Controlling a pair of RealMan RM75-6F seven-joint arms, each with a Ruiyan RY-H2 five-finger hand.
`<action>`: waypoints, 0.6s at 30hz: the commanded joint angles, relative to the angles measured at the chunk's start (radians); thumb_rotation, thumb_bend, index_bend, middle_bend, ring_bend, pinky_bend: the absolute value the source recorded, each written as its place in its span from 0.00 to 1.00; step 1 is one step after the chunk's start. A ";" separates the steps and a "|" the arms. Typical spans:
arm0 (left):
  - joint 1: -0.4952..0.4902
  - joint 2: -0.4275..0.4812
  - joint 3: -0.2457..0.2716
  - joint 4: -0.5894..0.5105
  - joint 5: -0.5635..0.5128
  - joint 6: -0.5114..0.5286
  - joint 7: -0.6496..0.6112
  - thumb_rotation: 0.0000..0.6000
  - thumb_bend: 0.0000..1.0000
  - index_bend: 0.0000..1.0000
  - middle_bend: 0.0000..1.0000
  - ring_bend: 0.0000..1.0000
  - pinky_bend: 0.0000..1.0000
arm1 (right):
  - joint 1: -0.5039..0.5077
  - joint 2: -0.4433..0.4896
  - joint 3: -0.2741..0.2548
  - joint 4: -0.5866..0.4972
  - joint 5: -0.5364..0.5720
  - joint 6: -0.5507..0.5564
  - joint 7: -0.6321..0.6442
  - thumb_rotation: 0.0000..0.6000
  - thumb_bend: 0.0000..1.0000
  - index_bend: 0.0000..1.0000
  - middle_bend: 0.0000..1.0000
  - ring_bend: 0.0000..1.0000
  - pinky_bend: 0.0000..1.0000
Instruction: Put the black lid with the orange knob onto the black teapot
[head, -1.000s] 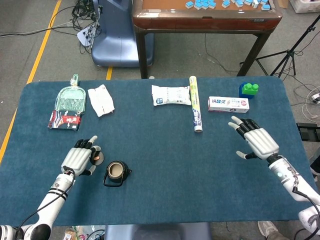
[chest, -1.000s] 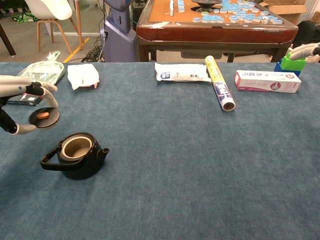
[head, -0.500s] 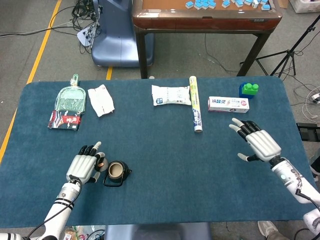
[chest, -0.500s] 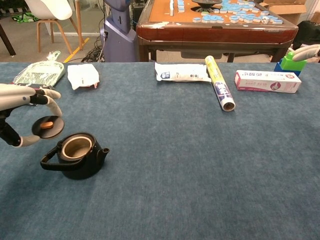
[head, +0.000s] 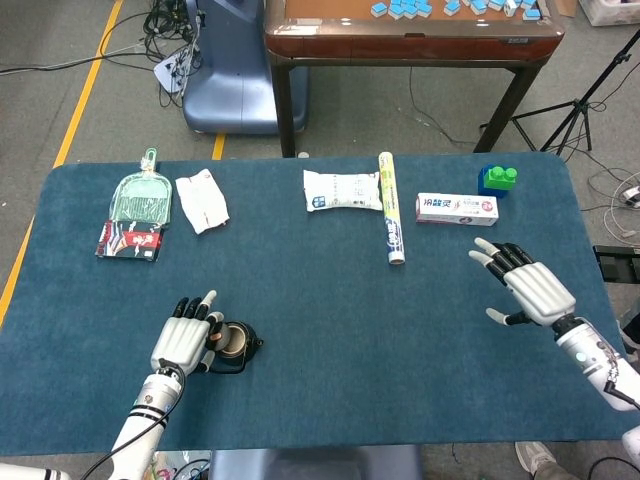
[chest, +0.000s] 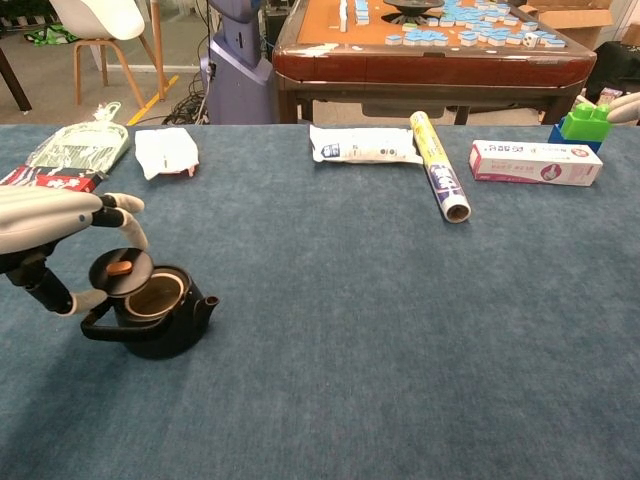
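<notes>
The black teapot (chest: 152, 314) stands near the table's front left, handle toward the left; the head view shows the teapot (head: 236, 346) partly behind my fingers. My left hand (chest: 55, 232) holds the black lid with the orange knob (chest: 121, 272) between thumb and finger, tilted, just over the left rim of the pot's mouth and overlapping it. In the head view my left hand (head: 186, 340) partly hides the lid. My right hand (head: 530, 286) hovers open over the right side of the table, fingers spread, holding nothing; only a fingertip of it shows at the chest view's right edge.
Along the far edge lie a green dustpan (head: 140, 196), a red packet (head: 129, 240), a white cloth (head: 202, 201), a white wipes pack (head: 341, 190), a foil roll (head: 389, 206), a toothpaste box (head: 456, 209) and a green-blue block (head: 497, 178).
My left hand has carried the lid rightward and down, from left of the teapot to over its mouth. The right hand has drifted slightly right and toward the front edge.
</notes>
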 joint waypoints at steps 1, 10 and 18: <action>-0.010 -0.017 -0.012 0.008 -0.017 0.001 0.018 1.00 0.36 0.42 0.00 0.00 0.00 | -0.001 -0.008 -0.004 0.015 -0.006 0.009 0.014 1.00 0.25 0.01 0.00 0.00 0.00; -0.043 -0.055 -0.046 0.022 -0.069 0.001 0.067 1.00 0.36 0.42 0.00 0.00 0.00 | -0.001 -0.027 -0.014 0.066 -0.011 0.012 0.048 1.00 0.25 0.01 0.00 0.00 0.00; -0.039 -0.065 -0.038 0.012 -0.067 0.025 0.076 1.00 0.36 0.42 0.00 0.00 0.00 | 0.002 -0.034 -0.019 0.079 -0.017 0.019 0.059 1.00 0.25 0.01 0.00 0.00 0.00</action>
